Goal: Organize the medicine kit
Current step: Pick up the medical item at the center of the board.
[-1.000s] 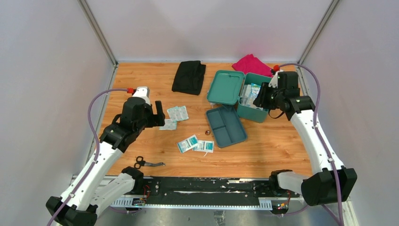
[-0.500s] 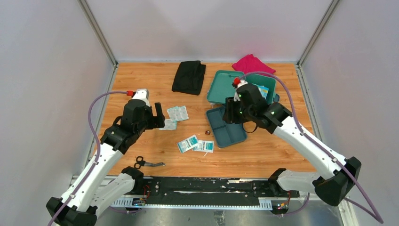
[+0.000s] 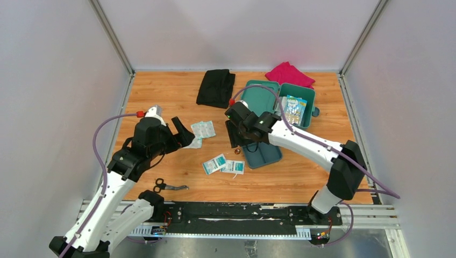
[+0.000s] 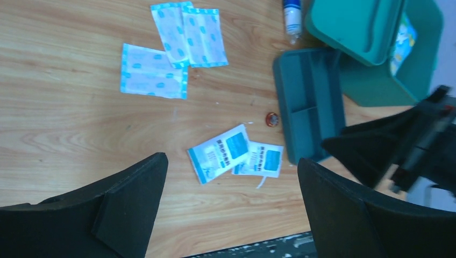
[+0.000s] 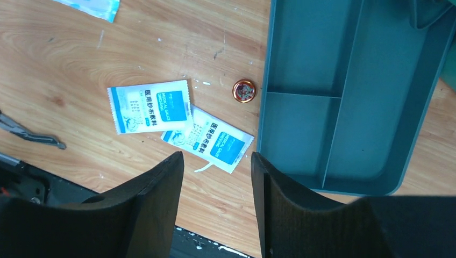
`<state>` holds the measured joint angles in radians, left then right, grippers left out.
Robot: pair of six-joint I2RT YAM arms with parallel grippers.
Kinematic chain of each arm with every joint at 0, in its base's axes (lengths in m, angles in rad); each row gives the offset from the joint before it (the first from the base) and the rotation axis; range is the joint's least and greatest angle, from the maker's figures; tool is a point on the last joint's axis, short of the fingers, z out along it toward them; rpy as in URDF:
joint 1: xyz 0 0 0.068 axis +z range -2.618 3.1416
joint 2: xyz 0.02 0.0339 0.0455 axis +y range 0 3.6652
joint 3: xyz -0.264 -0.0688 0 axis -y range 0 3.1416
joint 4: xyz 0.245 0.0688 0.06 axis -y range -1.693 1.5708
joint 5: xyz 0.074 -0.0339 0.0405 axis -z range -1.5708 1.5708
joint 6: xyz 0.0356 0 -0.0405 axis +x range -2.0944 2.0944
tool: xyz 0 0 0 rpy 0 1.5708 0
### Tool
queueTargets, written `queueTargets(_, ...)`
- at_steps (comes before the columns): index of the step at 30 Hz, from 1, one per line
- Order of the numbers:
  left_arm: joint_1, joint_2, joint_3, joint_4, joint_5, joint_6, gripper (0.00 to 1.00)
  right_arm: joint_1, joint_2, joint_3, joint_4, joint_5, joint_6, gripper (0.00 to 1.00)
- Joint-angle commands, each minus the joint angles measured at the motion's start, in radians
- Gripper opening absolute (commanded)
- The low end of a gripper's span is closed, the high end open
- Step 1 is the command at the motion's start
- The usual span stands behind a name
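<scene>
early going. the medicine kit stands lid-open at the worktop's 1 o'clock, some packets inside; its tray lies out at its 7 o'clock. sachets, plasters, a tin and scissors lie loose. left end effector gapes wide and right end effector is half open, both empty.

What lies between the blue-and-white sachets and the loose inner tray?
A small round copper-coloured disc, lying close beside the tray edge; the right wrist view shows it best.
</scene>
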<state>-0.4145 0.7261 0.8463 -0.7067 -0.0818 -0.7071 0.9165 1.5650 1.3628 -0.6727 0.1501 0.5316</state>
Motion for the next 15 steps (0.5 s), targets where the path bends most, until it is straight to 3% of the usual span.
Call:
queueTargets(1, 0.003, -0.008, 0.075, -0.041, 0.071, -0.174, 1.0, 0.016, 0.074, 0.049, -0.04, 0.046, 0.021, 0.54)
queueTargets(15, 0.003, 0.096, 0.279, -0.111, 0.029, -0.382, 1.0, 0.016, 0.306, 0.091, -0.007, -0.008, 0.005, 0.55)
